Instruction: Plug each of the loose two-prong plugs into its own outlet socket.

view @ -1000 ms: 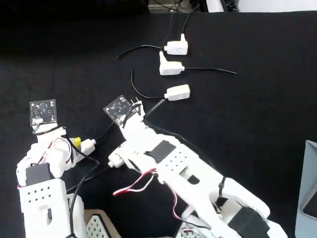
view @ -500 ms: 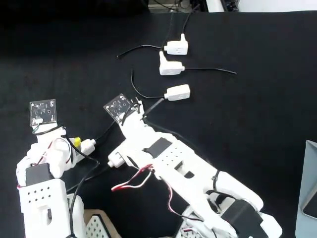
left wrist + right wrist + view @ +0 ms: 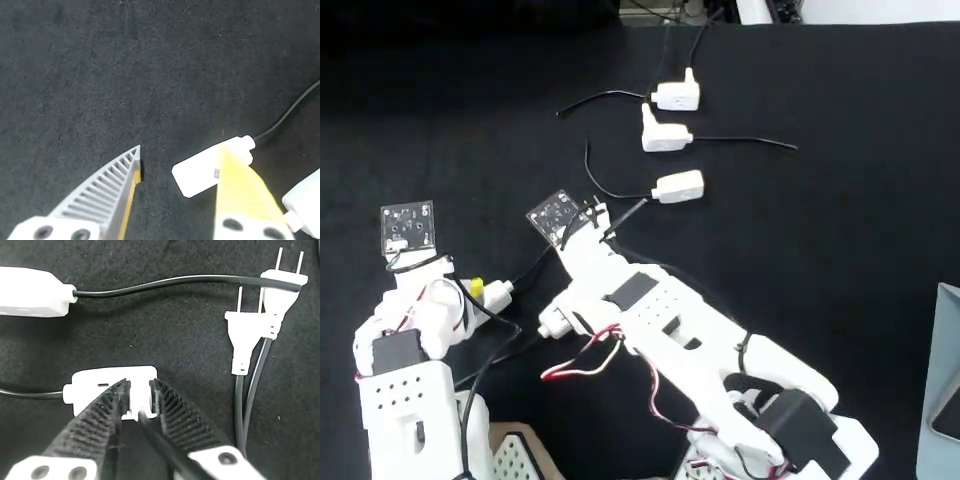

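Observation:
In the right wrist view my right gripper (image 3: 140, 390) is shut on a white two-prong plug (image 3: 140, 409) with a black cord. The plug's front meets a white outlet socket (image 3: 100, 386), and its prongs are hidden. Two loose plugs (image 3: 248, 332) (image 3: 283, 282) lie side by side beyond it, and another socket (image 3: 30, 292) lies farther off. In the high view this gripper (image 3: 588, 222) sits mid-table. My left gripper (image 3: 180, 150) is open, with a white socket (image 3: 207, 169) lying against its yellow finger (image 3: 245, 195).
Three white sockets (image 3: 677, 96) (image 3: 666, 136) (image 3: 679, 187) with black cords lie at the far middle of the black table (image 3: 840, 250). A grey bin edge (image 3: 940, 390) stands at the right. Black cords trail between the two arms.
The right arm has lowered its gripper a little. The left arm has kept still.

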Robot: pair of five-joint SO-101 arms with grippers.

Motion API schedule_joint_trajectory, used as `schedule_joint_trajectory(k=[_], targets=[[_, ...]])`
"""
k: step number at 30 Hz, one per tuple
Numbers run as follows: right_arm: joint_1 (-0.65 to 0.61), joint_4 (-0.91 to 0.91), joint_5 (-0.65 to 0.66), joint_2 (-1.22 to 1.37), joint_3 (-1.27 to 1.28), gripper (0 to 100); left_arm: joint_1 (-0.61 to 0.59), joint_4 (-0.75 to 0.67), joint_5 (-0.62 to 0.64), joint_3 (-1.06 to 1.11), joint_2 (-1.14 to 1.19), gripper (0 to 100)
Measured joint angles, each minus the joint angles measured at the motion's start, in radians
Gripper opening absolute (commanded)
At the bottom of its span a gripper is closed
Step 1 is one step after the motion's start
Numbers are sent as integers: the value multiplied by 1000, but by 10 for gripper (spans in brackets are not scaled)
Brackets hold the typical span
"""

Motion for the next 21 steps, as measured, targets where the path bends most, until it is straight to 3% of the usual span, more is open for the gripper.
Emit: schedule_joint_trajectory(k=[4, 10, 15, 21], targets=[[0, 0, 0, 6, 0, 23, 0, 0, 0, 0, 0, 242], [-5, 29, -2, 0, 2, 206, 0, 0, 0, 0, 0, 243], [-34, 206, 0, -89, -38, 172, 0, 0, 0, 0, 0, 244], [-32, 265, 0, -313, -46, 64, 5, 2, 0, -12, 0, 274]])
